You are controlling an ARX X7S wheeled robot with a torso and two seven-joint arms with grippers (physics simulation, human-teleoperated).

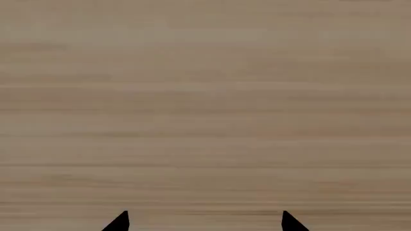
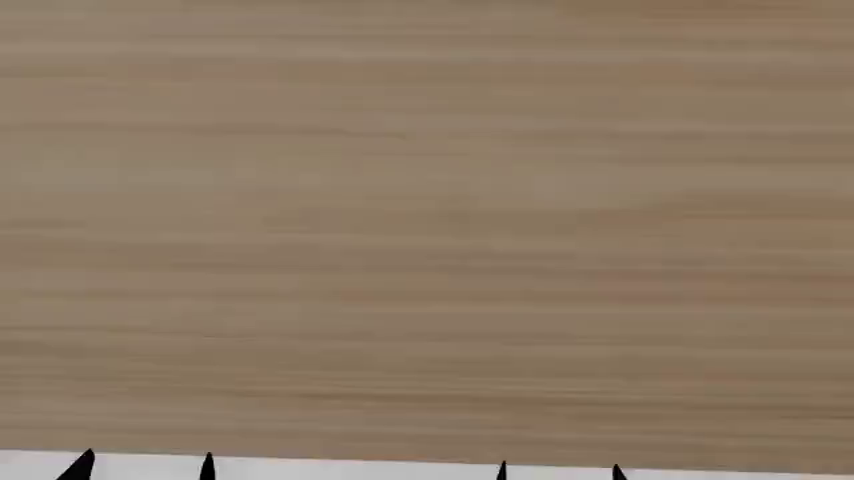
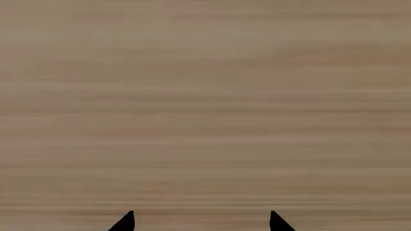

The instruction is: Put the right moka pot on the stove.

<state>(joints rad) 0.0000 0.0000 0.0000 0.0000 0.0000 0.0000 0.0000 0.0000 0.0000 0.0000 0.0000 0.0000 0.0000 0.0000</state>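
Three views are filled almost wholly by one pale wooden surface [image 2: 427,220] with a fine horizontal grain, and neither the moka pot nor the stove is shown in any of them, so their places cannot be told. A narrow white strip [image 2: 347,468] is seen along the near edge of the wood in the head view. Against that strip four small black fingertips are seen pointing away from the robot: two belong to the left gripper [image 2: 147,466] and two to the right gripper [image 2: 559,470]. In each pair the tips are held apart with a clear gap between them, and nothing is gripped. The same is shown in the wrist views, where only the pointed ends of the fingers are seen over bare wood. No more of either arm is visible, so its pose cannot be judged further.
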